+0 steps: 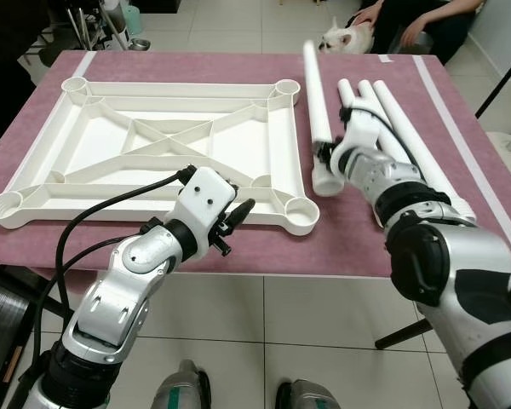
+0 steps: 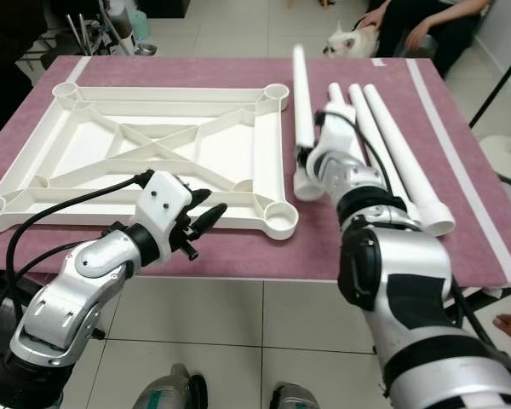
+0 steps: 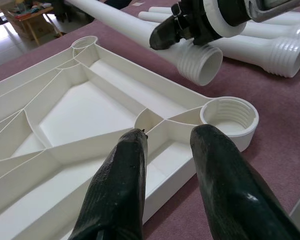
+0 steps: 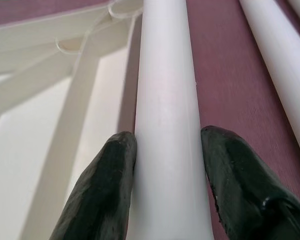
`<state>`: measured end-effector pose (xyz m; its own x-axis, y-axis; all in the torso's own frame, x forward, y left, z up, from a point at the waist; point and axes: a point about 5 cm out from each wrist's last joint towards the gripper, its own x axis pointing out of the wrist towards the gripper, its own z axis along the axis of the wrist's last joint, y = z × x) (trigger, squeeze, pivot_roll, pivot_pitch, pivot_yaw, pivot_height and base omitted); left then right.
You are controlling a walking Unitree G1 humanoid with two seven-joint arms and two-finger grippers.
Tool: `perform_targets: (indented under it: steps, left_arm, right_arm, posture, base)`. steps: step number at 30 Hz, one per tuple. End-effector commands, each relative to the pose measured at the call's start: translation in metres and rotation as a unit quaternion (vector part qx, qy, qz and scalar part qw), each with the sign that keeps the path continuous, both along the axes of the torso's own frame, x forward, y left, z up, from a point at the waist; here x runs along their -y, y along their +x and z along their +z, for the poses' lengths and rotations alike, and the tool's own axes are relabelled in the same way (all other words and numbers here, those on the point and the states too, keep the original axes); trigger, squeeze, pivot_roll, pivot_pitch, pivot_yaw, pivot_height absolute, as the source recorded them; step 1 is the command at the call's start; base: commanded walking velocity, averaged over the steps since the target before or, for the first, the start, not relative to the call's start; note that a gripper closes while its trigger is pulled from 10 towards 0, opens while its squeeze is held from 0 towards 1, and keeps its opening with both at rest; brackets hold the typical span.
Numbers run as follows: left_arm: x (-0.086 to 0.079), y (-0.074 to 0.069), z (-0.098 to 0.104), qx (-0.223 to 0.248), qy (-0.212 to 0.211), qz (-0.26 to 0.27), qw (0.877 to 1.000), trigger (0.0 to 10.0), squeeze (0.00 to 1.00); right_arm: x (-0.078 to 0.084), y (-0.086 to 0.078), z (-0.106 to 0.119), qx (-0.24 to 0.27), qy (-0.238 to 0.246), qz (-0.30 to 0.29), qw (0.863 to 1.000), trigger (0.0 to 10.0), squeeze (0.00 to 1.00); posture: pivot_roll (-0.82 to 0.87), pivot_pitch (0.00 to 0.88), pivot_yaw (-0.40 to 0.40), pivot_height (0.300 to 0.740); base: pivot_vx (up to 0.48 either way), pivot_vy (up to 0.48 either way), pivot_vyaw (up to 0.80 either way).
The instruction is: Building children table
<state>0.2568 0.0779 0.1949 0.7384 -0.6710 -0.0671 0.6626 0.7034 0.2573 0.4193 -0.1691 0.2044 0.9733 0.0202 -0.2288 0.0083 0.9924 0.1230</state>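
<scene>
Black fingers of the right gripper [image 4: 165, 185] are pressed on a smooth white plastic tube leg [image 1: 317, 111], lifted at an angle beside the tabletop. Its ribbed threaded end is held near the threaded corner socket [image 3: 229, 116]. The left gripper [image 3: 170, 180] hovers spread over the ribbed white plastic tabletop [image 1: 153, 145], turned upside down on the purple cloth [image 1: 460, 111]. No leg seems screwed in; three more legs [image 1: 400, 128] lie beside.
</scene>
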Motion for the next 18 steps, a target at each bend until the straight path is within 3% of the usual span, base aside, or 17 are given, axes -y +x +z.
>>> perform_targets:
  steps: [1, 4, 5, 7, 10, 11, 13, 15, 18]
  left_arm:
    - [-0.002, 0.004, 0.002, 0.006, -0.006, 0.014, 1.0, 10.0, 0.0]
    - [-0.001, 0.005, 0.003, 0.006, -0.01, 0.013, 1.0, 10.0, 0.0]
    - [0.0, 0.007, 0.006, 0.004, -0.03, 0.018, 0.999, 10.0, 0.0]
    - [0.001, 0.008, 0.007, 0.003, -0.037, 0.02, 0.999, 10.0, 0.0]
    - [0.0, 0.013, 0.014, 0.001, -0.075, 0.041, 0.996, 10.0, 0.0]
    - [0.0, 0.013, 0.014, 0.001, -0.075, 0.041, 0.996, 10.0, 0.0]
    - [-0.003, 0.019, 0.022, -0.001, -0.114, 0.064, 0.991, 10.0, 0.0]
    - [-0.005, 0.022, 0.025, -0.003, -0.129, 0.076, 0.989, 10.0, 0.0]
    - [-0.008, 0.026, 0.027, 0.003, -0.13, 0.09, 0.987, 10.0, 0.0]
  right_arm:
    - [-0.004, 0.001, 0.004, 0.019, -0.013, 0.003, 1.0, 10.0, 0.0]
    - [-0.006, 0.001, 0.005, 0.026, -0.014, 0.006, 1.0, 10.0, 0.0]
    - [-0.013, 0.001, 0.011, 0.075, -0.052, 0.019, 0.996, 10.0, 0.0]
    - [-0.016, 0.001, 0.013, 0.094, -0.066, 0.027, 0.993, 10.0, 0.0]
    - [-0.022, -0.003, 0.017, 0.16, -0.126, 0.046, 0.978, 10.0, 0.0]
    - [-0.022, -0.003, 0.017, 0.16, -0.126, 0.046, 0.978, 10.0, 0.0]
    - [-0.024, -0.01, 0.021, 0.223, -0.163, 0.053, 0.96, 10.0, 0.0]
    - [-0.025, -0.014, 0.02, 0.243, -0.174, 0.059, 0.953, 10.0, 0.0]
    - [-0.024, -0.017, 0.01, 0.228, -0.17, 0.065, 0.956, 10.0, 0.0]
  posture:
    - [0.1, 0.013, 0.053, 0.74]
    - [0.1, 0.013, 0.053, 0.74]
    - [0.1, 0.0, 0.048, 0.74]
    - [0.1, 0.0, 0.046, 0.74]
    - [0.1, 0.0, 0.032, 0.74]
    - [0.1, 0.0, 0.032, 0.74]
    - [0.1, 0.0, 0.025, 0.74]
    - [0.1, 0.0, 0.023, 0.74]
    - [0.1, 0.0, 0.025, 0.74]
  base:
    - [0.0, 0.0, 0.0]
    - [0.0, 0.0, 0.0]
    - [0.0, 0.0, 0.0]
    - [0.0, 0.0, 0.0]
    - [0.0, 0.0, 0.0]
    - [0.0, 0.0, 0.0]
    - [0.0, 0.0, 0.0]
    - [0.0, 0.0, 0.0]
    - [0.0, 0.0, 0.0]
